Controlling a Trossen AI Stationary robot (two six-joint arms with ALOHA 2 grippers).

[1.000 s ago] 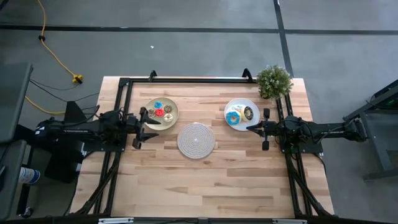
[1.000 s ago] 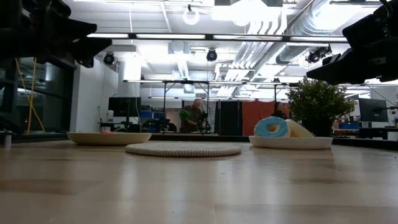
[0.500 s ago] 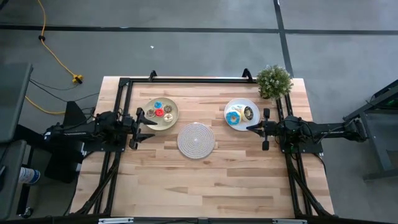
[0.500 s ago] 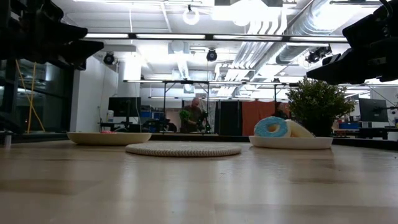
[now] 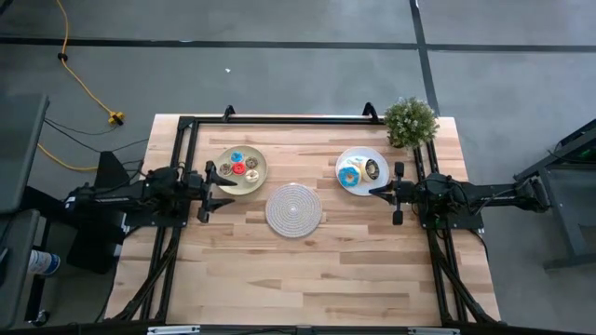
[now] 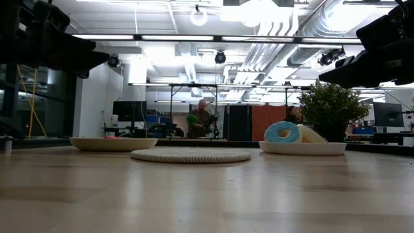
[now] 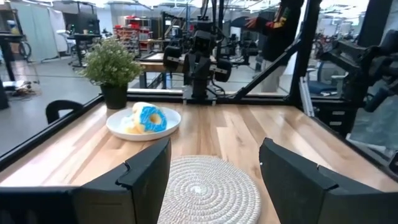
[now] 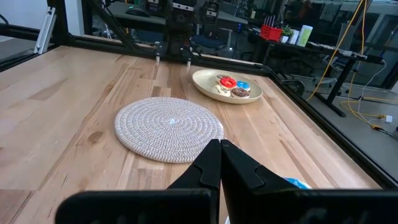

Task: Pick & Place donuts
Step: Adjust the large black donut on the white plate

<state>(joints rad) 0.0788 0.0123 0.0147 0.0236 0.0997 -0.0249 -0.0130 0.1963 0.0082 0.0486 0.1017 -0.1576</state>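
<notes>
Overhead layout of the wooden table (image 5: 307, 261). A woven round mat (image 5: 294, 208) lies near the table's centre. At about 10 o'clock from the mat sits a tan plate (image 5: 259, 173) carrying several small donuts (image 5: 239, 167) — blue, red, brown and white icing can be made out, all inside the rim. At about 2 o'clock from the mat sits a white plate (image 5: 377, 156) with a blue-iced donut (image 5: 350, 174) leaning against a pale one and a darker one beside them. A potted plant (image 5: 410, 121) stands at the table's corner, at 1 o'clock from the white plate.

The left gripper (image 5: 209, 193) hovers at the tan plate's 8 o'clock, just off its rim, above the table. Its fingers (image 7: 146, 177) are spread apart with nothing between them; the mat shows through the gap in the left wrist view.

The right gripper (image 5: 377, 191) hangs at the white plate's 5 o'clock, close to the rim. Its fingers (image 8: 210, 163) are pressed together tip to tip and hold nothing; the blue donut's edge shows just beside them in the right wrist view.

In the level view the tan plate (image 6: 113, 144), mat (image 6: 191, 155) and white plate (image 6: 302, 148) stand in a row, with the blue donut (image 6: 282, 132) upright on edge. A person (image 6: 203, 120) is in the room behind.
</notes>
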